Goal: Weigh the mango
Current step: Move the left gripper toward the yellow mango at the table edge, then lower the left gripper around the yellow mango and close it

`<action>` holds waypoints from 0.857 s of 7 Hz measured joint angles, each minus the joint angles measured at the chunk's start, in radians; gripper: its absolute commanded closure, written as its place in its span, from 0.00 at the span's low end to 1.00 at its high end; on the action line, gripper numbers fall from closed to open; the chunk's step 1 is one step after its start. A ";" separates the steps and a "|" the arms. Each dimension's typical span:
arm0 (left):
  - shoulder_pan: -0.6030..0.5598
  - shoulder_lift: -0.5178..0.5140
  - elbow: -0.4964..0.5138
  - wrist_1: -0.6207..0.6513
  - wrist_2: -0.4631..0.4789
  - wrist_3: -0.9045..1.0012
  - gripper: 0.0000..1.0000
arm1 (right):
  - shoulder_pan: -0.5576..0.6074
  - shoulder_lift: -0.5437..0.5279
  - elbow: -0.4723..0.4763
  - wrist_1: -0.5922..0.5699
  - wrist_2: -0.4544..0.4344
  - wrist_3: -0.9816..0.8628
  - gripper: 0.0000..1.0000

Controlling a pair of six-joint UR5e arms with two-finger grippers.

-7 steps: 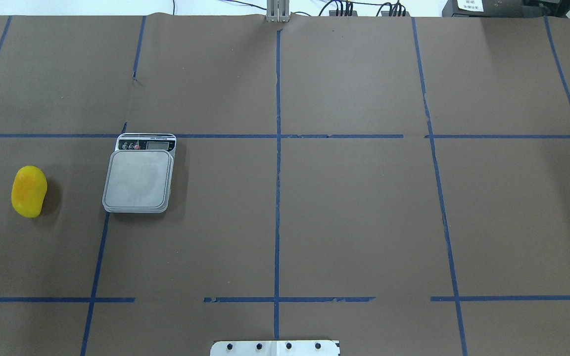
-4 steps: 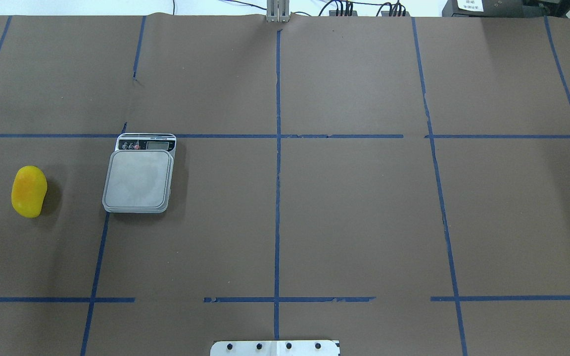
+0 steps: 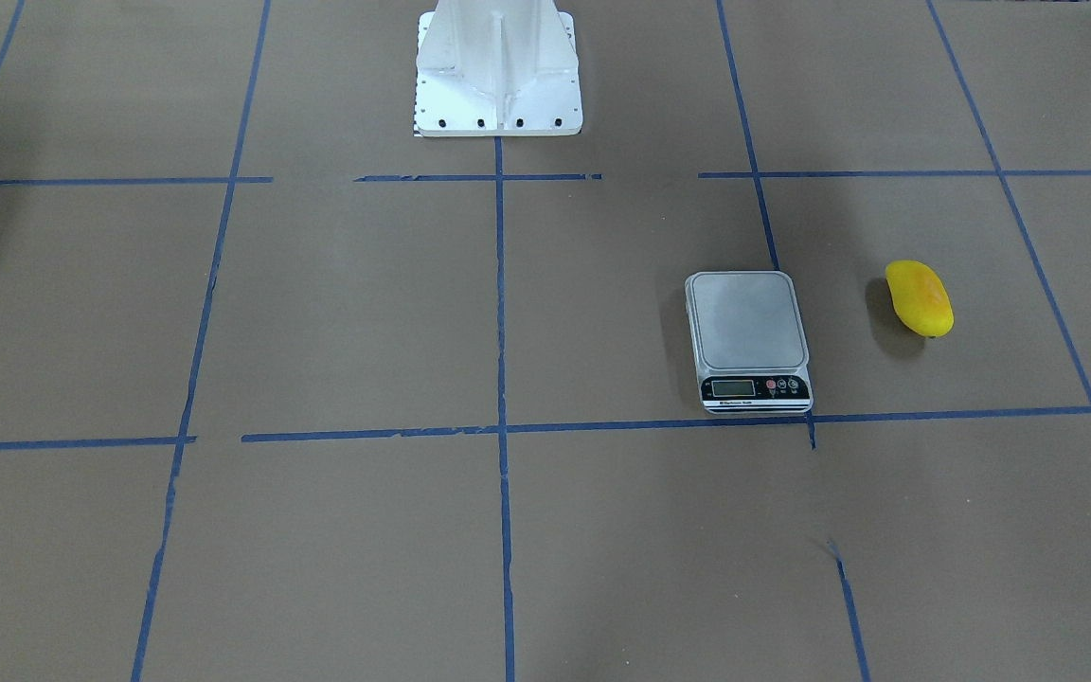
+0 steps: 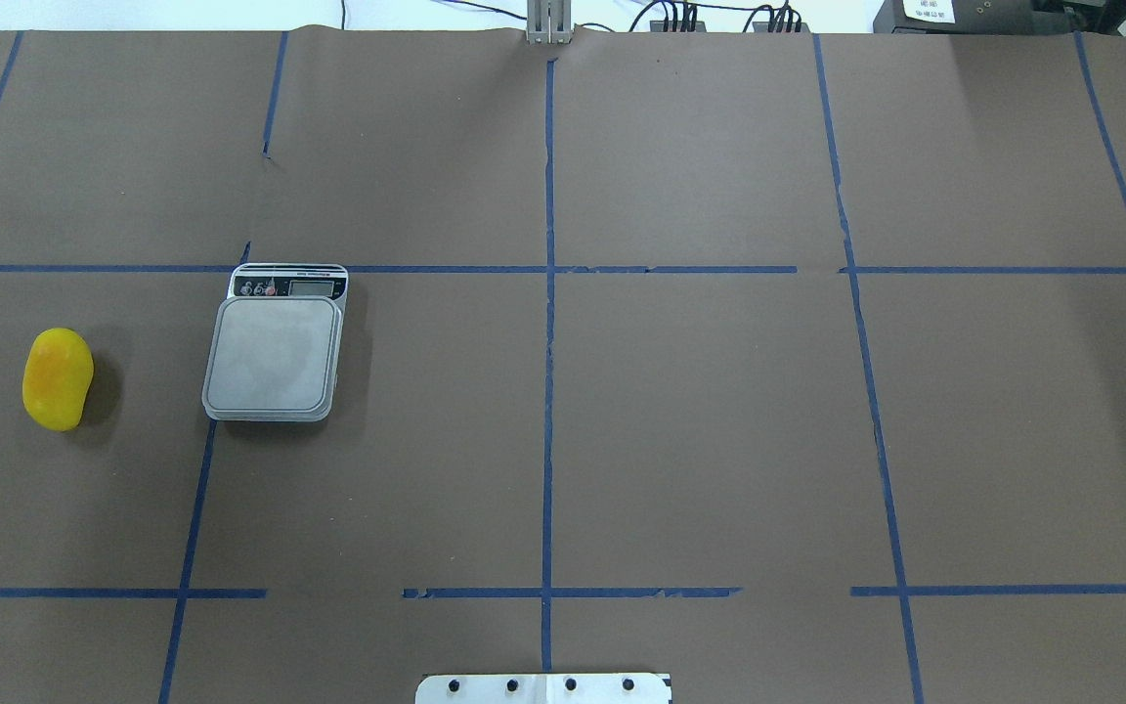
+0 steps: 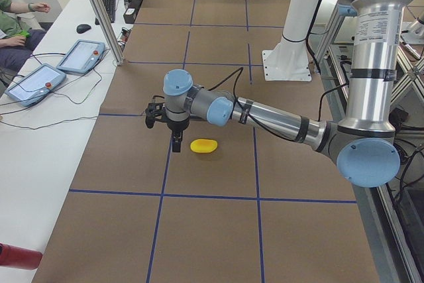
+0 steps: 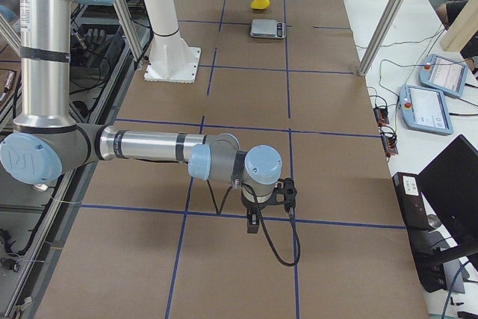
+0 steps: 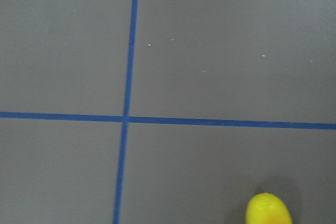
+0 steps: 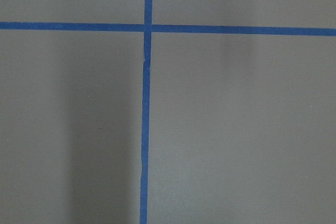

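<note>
The mango (image 4: 57, 379) lies on its side on the desk (image 4: 680, 420), at 9 o'clock from the scale (image 4: 273, 354) in the overhead view. It sits near the scale but clear of it, and the scale carries nothing. The left arm (image 5: 177, 107) reaches well above the desk, its tool pointing down just beside the fruit. In the left wrist view only the mango's tip peeks in, at about 5 o'clock. I cannot tell whether the left jaws are wide or narrow (only a side view shows them). The same goes for the right jaws on the right arm (image 6: 258, 166), well apart from the fruit.

The step in hand looks like the approach for the pick-up. To do it well, centre the left jaws over the mango's middle and turn the wrist so they close across its short width. The skin looks smooth and rounded, so an off-centre pinch would likely let it slip out. Then set it mid-scale and let go fully, so the reading is the fruit alone.
</note>
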 measured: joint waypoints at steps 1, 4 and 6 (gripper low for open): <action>0.085 0.003 0.003 -0.074 0.029 -0.110 0.00 | 0.000 0.000 0.000 0.000 0.000 0.000 0.00; 0.252 0.009 0.103 -0.262 0.130 -0.254 0.00 | 0.000 0.000 0.000 0.000 0.000 0.000 0.00; 0.294 0.014 0.161 -0.329 0.147 -0.267 0.00 | 0.000 0.000 0.000 0.000 0.000 0.000 0.00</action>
